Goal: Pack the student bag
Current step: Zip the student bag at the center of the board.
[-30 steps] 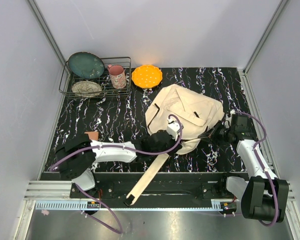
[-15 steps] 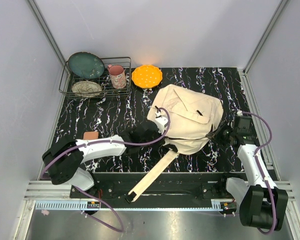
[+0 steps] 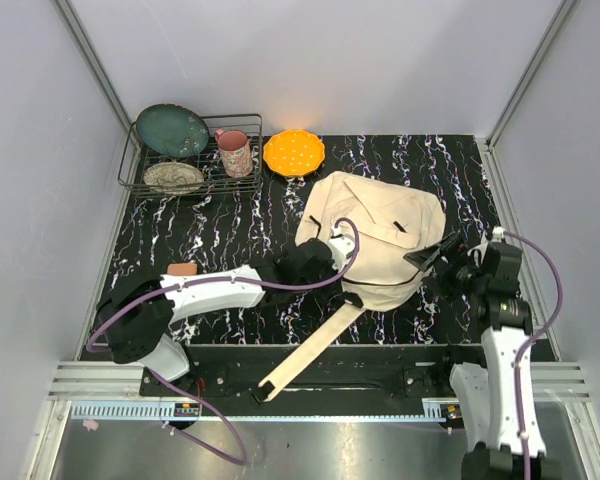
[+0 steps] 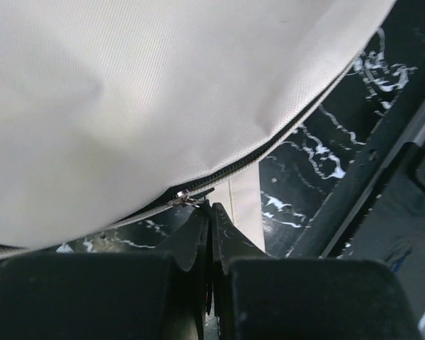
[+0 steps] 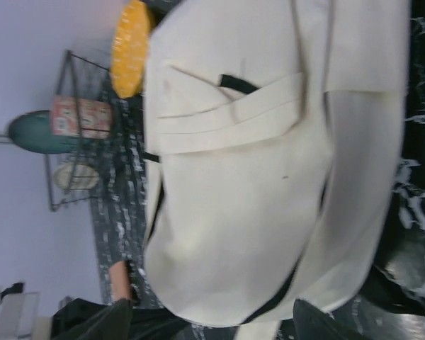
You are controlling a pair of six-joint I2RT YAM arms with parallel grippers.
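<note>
Black marbled counter [image 3: 230, 235] is carrying the bag [image 3: 380, 225] right of centre. Left end effector [image 4: 211, 209] is sitting closed at the zipper pull [image 4: 188, 198]; right end effector [image 3: 427, 262] is hanging open beside the bag, empty. Zipper work seems in hand; sliding the pull next calls for steadying the fabric.
</note>
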